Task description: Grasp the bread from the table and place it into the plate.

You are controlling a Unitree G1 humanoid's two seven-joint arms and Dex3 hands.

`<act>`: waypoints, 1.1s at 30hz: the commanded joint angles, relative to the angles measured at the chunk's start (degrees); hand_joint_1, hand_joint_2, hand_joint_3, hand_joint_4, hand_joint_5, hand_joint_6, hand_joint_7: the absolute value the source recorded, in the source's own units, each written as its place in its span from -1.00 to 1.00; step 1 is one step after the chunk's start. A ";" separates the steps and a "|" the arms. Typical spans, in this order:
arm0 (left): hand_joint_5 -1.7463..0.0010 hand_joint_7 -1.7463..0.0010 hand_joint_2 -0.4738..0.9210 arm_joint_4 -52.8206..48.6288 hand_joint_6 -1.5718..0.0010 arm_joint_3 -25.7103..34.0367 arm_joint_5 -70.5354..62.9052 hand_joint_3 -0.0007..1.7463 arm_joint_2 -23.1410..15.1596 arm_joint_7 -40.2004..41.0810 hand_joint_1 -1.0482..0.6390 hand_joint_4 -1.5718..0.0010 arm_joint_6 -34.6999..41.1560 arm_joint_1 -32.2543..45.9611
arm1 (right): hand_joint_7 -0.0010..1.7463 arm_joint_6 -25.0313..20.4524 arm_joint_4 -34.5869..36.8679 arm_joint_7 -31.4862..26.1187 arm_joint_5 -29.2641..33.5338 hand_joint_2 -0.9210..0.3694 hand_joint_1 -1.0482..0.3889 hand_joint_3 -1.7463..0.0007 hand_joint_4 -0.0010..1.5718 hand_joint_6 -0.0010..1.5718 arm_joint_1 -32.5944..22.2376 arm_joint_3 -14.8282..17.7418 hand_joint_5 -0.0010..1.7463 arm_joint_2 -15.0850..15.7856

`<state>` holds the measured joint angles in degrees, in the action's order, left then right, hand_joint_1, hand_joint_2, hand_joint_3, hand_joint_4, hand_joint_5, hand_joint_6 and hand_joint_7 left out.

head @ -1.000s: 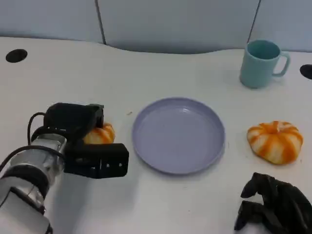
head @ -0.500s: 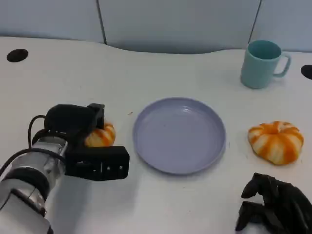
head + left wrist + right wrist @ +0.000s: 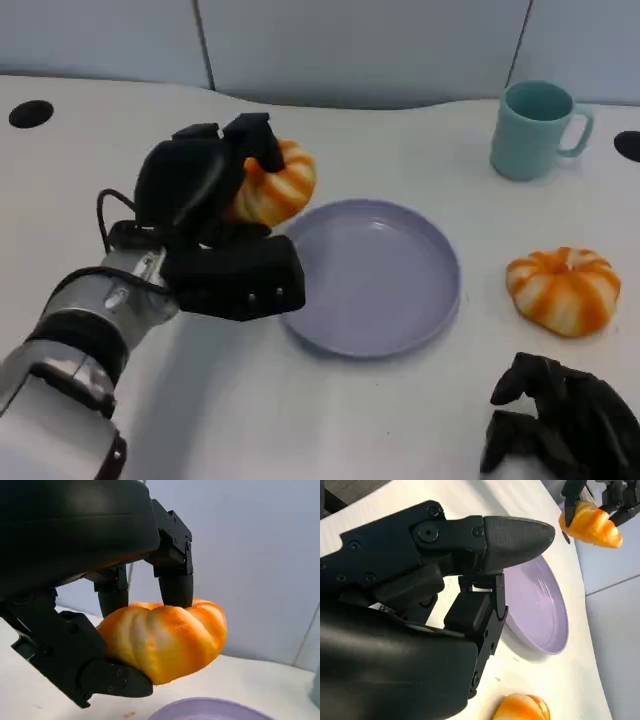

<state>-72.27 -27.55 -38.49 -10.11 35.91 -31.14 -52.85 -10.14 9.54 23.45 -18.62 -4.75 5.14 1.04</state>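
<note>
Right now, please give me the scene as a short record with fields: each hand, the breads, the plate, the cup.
left hand: grips one bread, raised off the table
held bread: orange and white, beside the plate's rim, not yet in it
plate: lilac, nothing in it
second bread: lies on the table, beside the plate on the robot's right
right hand: low near the table edge, fingers curled, holds nothing
cup: teal, upright, behind the plate
</note>
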 commanded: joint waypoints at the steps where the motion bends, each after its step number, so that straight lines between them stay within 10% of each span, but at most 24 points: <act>1: -1.00 -1.00 0.39 1.01 0.16 -1.41 -1.60 0.29 0.98 1.52 0.11 -0.11 -3.55 -1.88 | 0.29 0.16 1.38 0.15 -0.26 -1.00 -0.15 0.46 0.49 0.38 0.20 0.28 0.38 0.47; 33: -1.00 -1.00 0.47 -1.74 0.04 -4.57 -2.59 0.38 6.33 -22.54 -0.03 -0.16 -5.49 -5.30 | 0.24 0.61 0.82 -0.77 0.27 -1.00 -0.15 0.47 0.55 0.43 -0.07 -0.53 0.31 -0.29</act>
<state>-73.72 -32.20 -41.37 -3.78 14.11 -37.30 -56.10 -9.74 10.13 23.11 -18.48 -4.15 4.50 0.53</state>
